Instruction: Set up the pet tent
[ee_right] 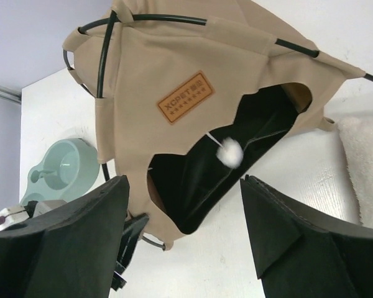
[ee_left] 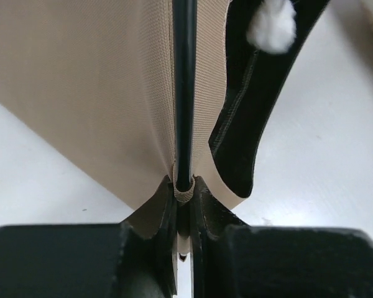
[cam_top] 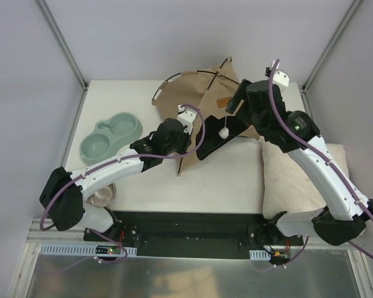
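Tent (cam_top: 202, 93) half-collapsed, upper centre of the top view; left claw (ee_left: 185, 208) pinched shut on a black pole (ee_left: 184, 93) and its hem, right claw (ee_right: 183, 186) gaping empty above the label (ee_right: 184, 97): best lift slowly along the pole, lest it slip.

Bright, even light is thrown from above; soft shadows are cast on the white tabletop (cam_top: 224, 180). Glare is seen on the near brushed-metal panel (cam_top: 174, 276); the fluffy white pom-pom (ee_left: 271, 26) is blurred.

The table (cam_top: 230, 186) bears the pet tent (cam_top: 188, 93), green double bowl (cam_top: 110, 138) and cushion (cam_top: 292, 180).
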